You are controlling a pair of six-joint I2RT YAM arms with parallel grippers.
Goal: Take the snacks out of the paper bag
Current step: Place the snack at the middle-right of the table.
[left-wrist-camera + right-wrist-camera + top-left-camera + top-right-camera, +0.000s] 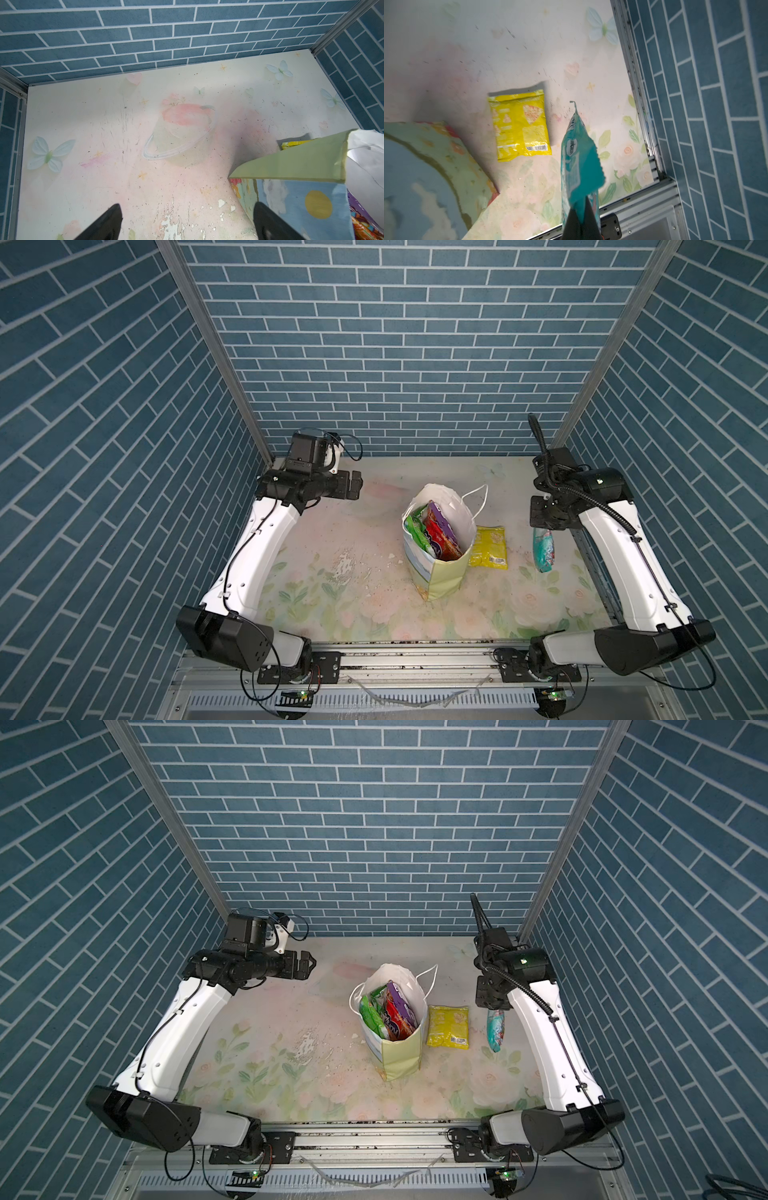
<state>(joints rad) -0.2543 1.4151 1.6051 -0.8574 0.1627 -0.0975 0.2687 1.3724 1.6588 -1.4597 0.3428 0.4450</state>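
The paper bag (440, 572) stands upright mid-table with its mouth open; it also shows in the left wrist view (291, 164). Snacks stick out of it: a green packet (415, 531), a purple one (441, 519) and a red one (448, 545). A yellow packet (489, 547) (520, 126) lies flat just right of the bag. My right gripper (581, 207) is shut on the top edge of a teal-white packet (544, 551) (577, 158), which hangs over the table's right side. My left gripper (355, 485) (187, 209) is open and holds nothing, high at the back left, apart from the bag.
The floral table cover has a peeled patch (345, 568) left of the bag. A metal rail (415, 659) runs along the front edge and another along the right edge (639, 116). Blue brick walls (395, 344) close in the back and both sides.
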